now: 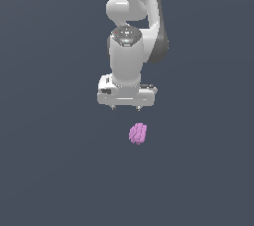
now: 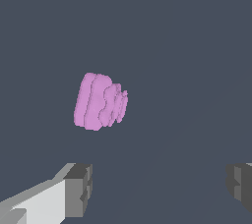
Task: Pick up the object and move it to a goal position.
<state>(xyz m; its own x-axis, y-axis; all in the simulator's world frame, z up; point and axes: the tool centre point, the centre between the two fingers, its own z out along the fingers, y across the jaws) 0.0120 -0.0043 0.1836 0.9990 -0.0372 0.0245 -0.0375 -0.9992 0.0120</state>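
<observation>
Plain dark slate ground, arm poised over the pink object, reach step not yet a grasp
Gripper [image 1: 126, 108] hangs with jaws spread wide and empty; the object [image 1: 138, 134] lies apart from it, toward the exterior view's right; next it likely needs to centre over the blob, then descend

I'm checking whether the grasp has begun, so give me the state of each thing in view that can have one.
gripper: open, fingers spread wide, holding nothing, above the object and apart from it.
pink-purple lumpy object: ungrasped, free of the fingers, sitting slightly toward the exterior view's right of the gripper's centre; no goal marker is visible.
</observation>
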